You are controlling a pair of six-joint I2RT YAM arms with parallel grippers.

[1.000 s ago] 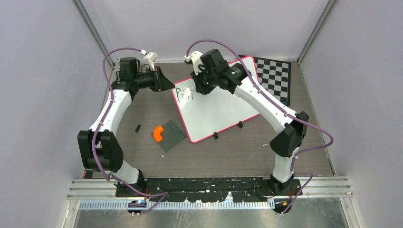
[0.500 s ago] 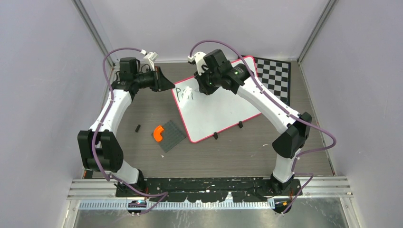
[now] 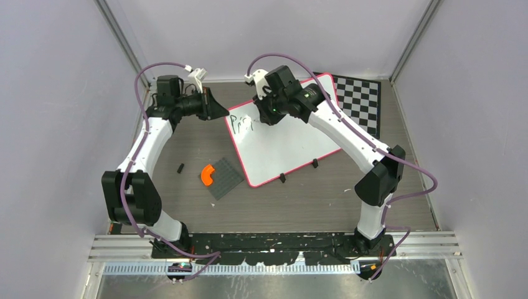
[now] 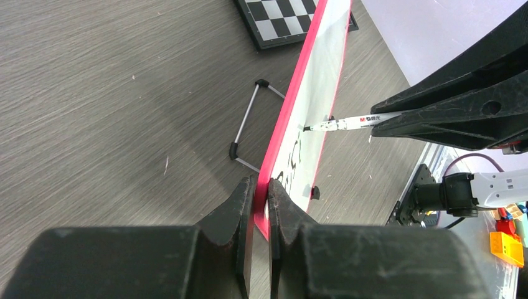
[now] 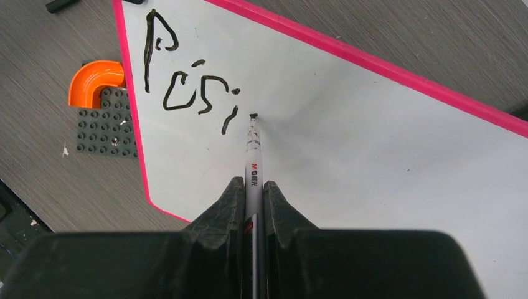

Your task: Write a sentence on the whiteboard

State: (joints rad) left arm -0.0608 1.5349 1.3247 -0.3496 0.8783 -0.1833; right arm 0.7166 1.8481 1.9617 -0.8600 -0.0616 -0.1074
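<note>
The whiteboard (image 3: 280, 146) stands tilted on the table, white with a red-pink rim. My left gripper (image 4: 261, 190) is shut on its rim at the far left corner (image 3: 225, 114). My right gripper (image 5: 253, 190) is shut on a white marker (image 5: 252, 159), its tip touching the board (image 5: 373, 143). The sentence (image 5: 187, 87) reads "Posi" in black, with a small dot at the marker tip. It also shows in the top view (image 3: 243, 123). In the left wrist view the marker (image 4: 348, 121) meets the board (image 4: 311, 112) edge-on.
A checkered chessboard (image 3: 358, 99) lies behind the whiteboard at the back right. A dark grey studded plate (image 3: 224, 177) with an orange curved piece (image 3: 207, 174) lies left of the board. A small black cap (image 3: 180, 167) lies on the table. A wire stand (image 4: 249, 121) props the board.
My right gripper has shifted slightly over the board's upper left area with the marker, and the black writing has grown a little. The left arm has not moved.
</note>
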